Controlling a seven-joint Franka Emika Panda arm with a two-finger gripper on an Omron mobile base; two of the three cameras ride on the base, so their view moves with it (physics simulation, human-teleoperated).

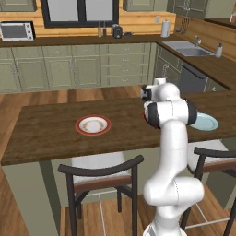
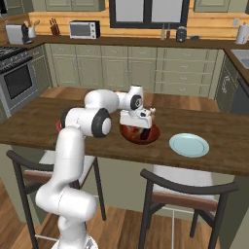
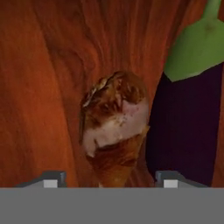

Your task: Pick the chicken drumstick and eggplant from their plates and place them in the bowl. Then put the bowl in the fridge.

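The brown drumstick (image 3: pixel 116 122) lies inside the reddish-brown wooden bowl (image 3: pixel 43 87), its thin end toward the hand. Beside it rests the dark purple eggplant (image 3: pixel 188 131) with its green cap. My gripper (image 3: pixel 110 180) hovers low over the bowl (image 2: pixel 153 136), open, with each fingertip standing clear of the drumstick's narrow end. In the right base view the gripper (image 2: pixel 140 127) hangs just above the bowl on the wooden island. Both plates are bare: the white red-rimmed plate (image 1: pixel 93 125) and the light blue plate (image 2: pixel 189 145). The fridge is out of view.
Two dark-framed chairs (image 2: pixel 187 192) stand tucked under the island's near edge. Green cabinets (image 2: pixel 126 70), a microwave (image 2: pixel 83 29) and a stove (image 2: pixel 17 78) line the far walls. A sink (image 1: pixel 188 49) sits at the back right.
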